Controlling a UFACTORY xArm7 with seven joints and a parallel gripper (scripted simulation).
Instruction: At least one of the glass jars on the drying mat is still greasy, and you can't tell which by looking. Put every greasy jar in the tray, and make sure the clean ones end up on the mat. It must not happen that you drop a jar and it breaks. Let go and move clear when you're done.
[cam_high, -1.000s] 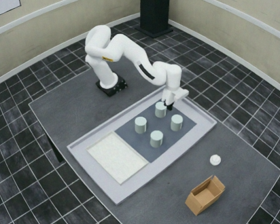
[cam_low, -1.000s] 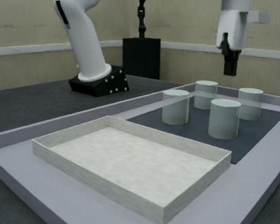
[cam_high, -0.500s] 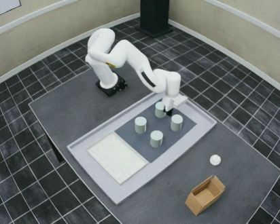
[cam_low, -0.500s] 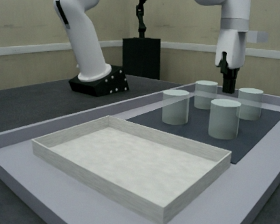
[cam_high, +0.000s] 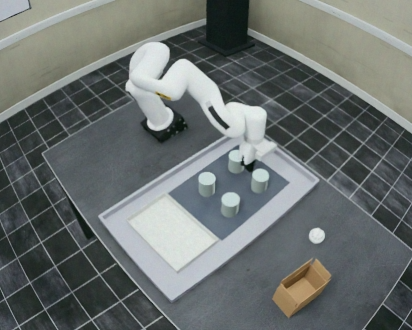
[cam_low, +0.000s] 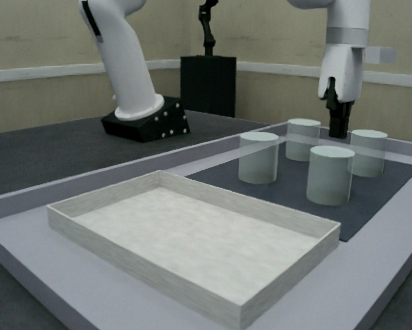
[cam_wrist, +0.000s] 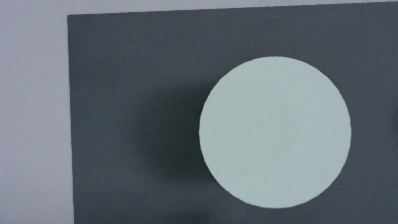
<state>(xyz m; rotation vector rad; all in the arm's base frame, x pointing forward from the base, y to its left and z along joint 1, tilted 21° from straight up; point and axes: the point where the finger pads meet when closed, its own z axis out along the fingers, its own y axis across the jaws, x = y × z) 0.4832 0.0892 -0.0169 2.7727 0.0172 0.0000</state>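
Note:
Four similar pale green glass jars stand upright on the dark drying mat (cam_high: 222, 220) (cam_low: 290, 190) (cam_wrist: 110, 65): a back jar (cam_high: 236, 163) (cam_low: 303, 141), one on the arm's side near the tray (cam_high: 207, 184) (cam_low: 258, 159), a front one (cam_high: 230, 205) (cam_low: 330, 176) and a right one (cam_high: 260, 181) (cam_low: 369, 155). No grease shows on any. The pale tray (cam_high: 172, 232) (cam_low: 150, 270) is empty. My gripper (cam_high: 248, 166) (cam_low: 338, 135) is shut and empty, its tips low between the back and right jars; contact cannot be told. The wrist view shows one jar top (cam_wrist: 275, 132) and no fingers.
A raised lavender rim (cam_high: 160, 181) (cam_low: 100, 181) surrounds the mat and tray. An open cardboard box (cam_high: 302, 289) and a small white round object (cam_high: 316, 235) lie on the table beyond its front right side. The arm's base (cam_high: 164, 125) (cam_low: 150, 122) stands behind the rim.

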